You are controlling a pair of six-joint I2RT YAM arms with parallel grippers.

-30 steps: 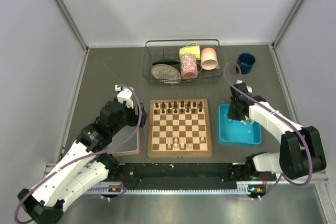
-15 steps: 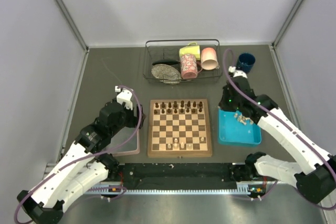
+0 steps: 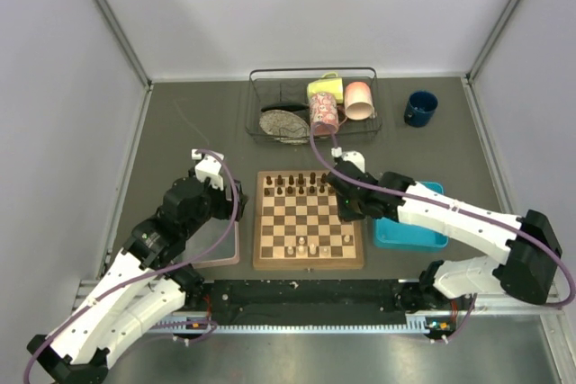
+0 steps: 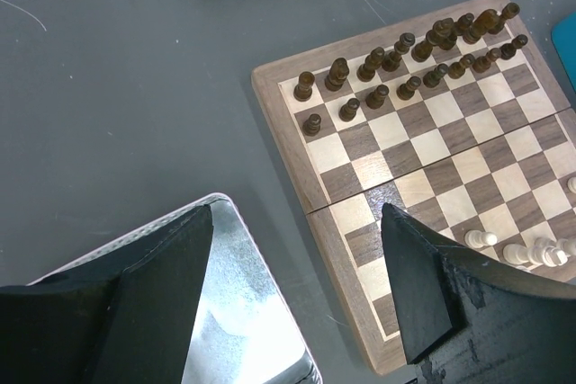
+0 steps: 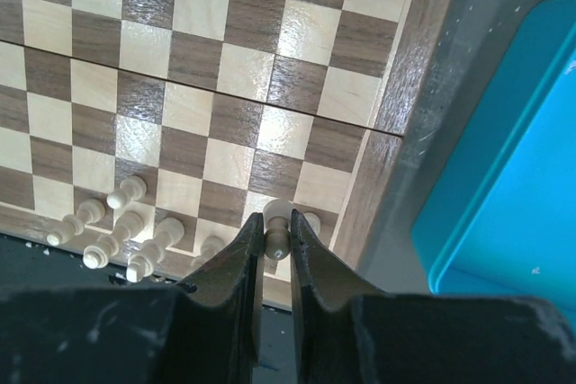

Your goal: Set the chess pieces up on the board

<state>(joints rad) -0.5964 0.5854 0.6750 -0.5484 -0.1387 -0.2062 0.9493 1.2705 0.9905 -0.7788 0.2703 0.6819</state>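
Cream piece (image 5: 276,216) pinched in our right gripper (image 5: 275,245), we hang above the board's (image 5: 236,71) right-hand squares, near the other pale pieces (image 5: 126,193). Next we judge a careful lowering onto its free square. Our left gripper (image 4: 295,240), jaws apart, hovers off the board's left edge.

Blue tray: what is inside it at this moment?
The near strip of the blue tray shows only bare floor. The right arm covers its far part, so what lies there cannot be seen.

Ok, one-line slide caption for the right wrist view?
Right gripper shut on a cream chess piece, above the right side of the board, blue tray alongside.
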